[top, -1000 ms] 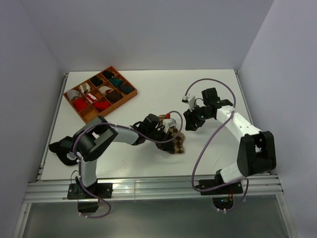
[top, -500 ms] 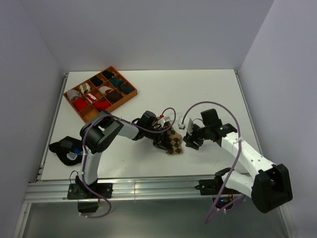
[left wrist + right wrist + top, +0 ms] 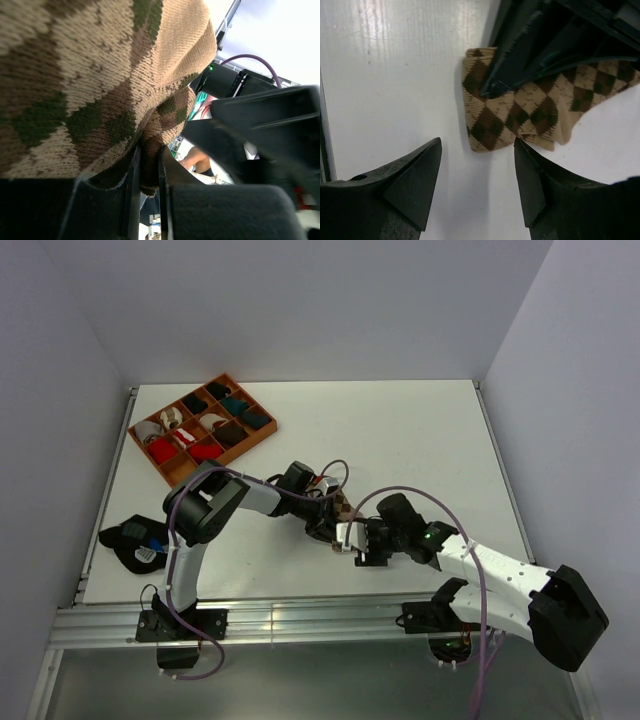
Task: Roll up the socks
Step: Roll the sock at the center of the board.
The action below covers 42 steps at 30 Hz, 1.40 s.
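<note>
Swinging in from the right side of the table over the last second, the right gripper (image 3: 358,543) now hangs just above the argyle sock (image 3: 492,120). Its jaws are spread wider than before, with nothing between them. The sock lies on the white table (image 3: 420,430), a little nearer than centre. It is a coarse knit of tan with dark brown diamonds, flat, with a straight ribbed end. The left gripper (image 3: 320,522) has its narrow jaws pinched on a fold of the sock (image 3: 90,75), and its dark fingers (image 3: 520,65) lie across the fabric. Smooth, bare tabletop surrounds the sock's free end, and the far right half is open. The orange compartment tray (image 3: 252,401) sits well apart at the far left corner.
</note>
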### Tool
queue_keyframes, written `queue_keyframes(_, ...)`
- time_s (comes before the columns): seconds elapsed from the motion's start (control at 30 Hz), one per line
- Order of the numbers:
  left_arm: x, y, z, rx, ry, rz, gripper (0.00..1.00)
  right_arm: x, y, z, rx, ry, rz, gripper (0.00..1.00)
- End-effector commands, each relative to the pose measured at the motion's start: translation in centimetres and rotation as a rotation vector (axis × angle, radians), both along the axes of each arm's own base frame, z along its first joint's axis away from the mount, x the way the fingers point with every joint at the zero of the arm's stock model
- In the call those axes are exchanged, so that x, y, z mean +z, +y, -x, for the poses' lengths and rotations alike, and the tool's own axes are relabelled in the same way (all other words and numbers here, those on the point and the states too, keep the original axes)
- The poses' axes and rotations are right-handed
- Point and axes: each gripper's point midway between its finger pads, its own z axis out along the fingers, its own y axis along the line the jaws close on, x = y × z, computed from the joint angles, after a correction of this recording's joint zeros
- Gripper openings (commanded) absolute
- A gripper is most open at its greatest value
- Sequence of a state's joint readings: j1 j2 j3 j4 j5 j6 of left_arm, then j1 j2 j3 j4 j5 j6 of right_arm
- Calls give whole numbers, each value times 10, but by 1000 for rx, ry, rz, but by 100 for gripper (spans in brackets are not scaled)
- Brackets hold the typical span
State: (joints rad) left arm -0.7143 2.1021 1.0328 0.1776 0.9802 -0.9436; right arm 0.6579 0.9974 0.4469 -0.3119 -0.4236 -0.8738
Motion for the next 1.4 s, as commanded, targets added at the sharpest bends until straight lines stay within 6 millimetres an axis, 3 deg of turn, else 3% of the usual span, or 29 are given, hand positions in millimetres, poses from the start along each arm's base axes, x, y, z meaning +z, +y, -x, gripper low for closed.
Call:
queue_keyframes(0.0, -20, 6, 1, 34, 61, -86, 0, -2, 11, -8, 39, -116, 1, 67)
queue_keyframes(0.43, -19, 7, 3, 27, 72, -88, 0, -16, 25, -18, 35, -274, 21, 64)
queue_keyframes(0.5, -19, 7, 3, 27, 76, -84, 0, -20, 27, -17, 37, -267, 32, 60)
queue_keyframes(0.67, -10, 7, 6, 21, 72, -45, 1, -30, 26, -19, 22, -222, 80, 37)
queue_keyframes(0.77, 1, 5, -1, 50, 29, -11, 4, -28, 29, -14, 31, -183, 72, 29)
queue_keyframes(0.83, 19, 1, -12, 85, -41, 45, 9, -24, 33, -7, 51, -134, 62, 23)
queue_keyframes(0.97, 40, 4, -32, 169, -160, 68, 21, -19, 36, 6, 75, -12, 48, 21)
queue_keyframes(1.0, 53, 5, -38, 195, -200, 94, 23, -18, 37, 9, 82, 15, 52, 21)
queue_keyframes(1.17, 73, 23, -64, 375, -340, 124, 36, -12, 38, 24, 132, 158, 62, 20)
queue_keyframes(1.37, 89, 39, -72, 464, -452, 151, 35, -11, 30, 29, 149, 362, 118, 19)
